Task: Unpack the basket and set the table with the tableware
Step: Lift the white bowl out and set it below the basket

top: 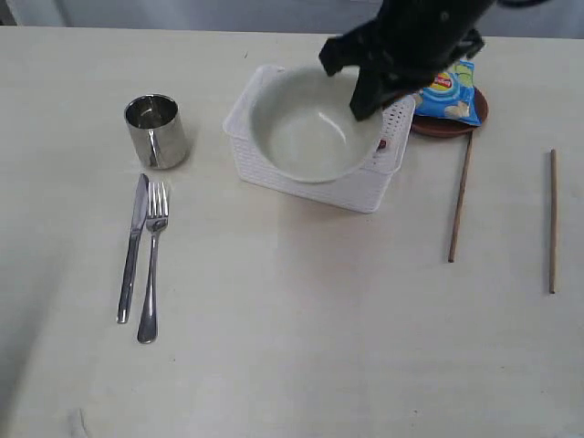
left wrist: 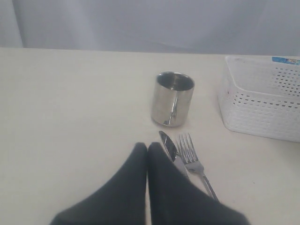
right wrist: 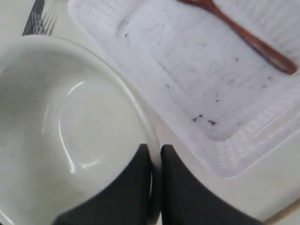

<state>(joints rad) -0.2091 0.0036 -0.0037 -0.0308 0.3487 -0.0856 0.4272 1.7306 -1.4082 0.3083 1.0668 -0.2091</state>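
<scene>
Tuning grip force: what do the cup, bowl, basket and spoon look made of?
cup: polished steel, mirror-like reflections.
bowl: probably glazed ceramic, glossy cream highlights; could be melamine.
basket: white moulded plastic, matte, perforated lattice walls.
spoon: reddish-brown wood, smooth, possibly lacquered.

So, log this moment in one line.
right gripper: shut on bowl rim | bowl: over basket | spoon: in basket | left gripper: shut, empty

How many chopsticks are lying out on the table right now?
2. One chopstick lies right of the basket, its far end near the brown plate; the other chopstick lies apart, further right. More could be hidden under the bowl in the basket.
</scene>
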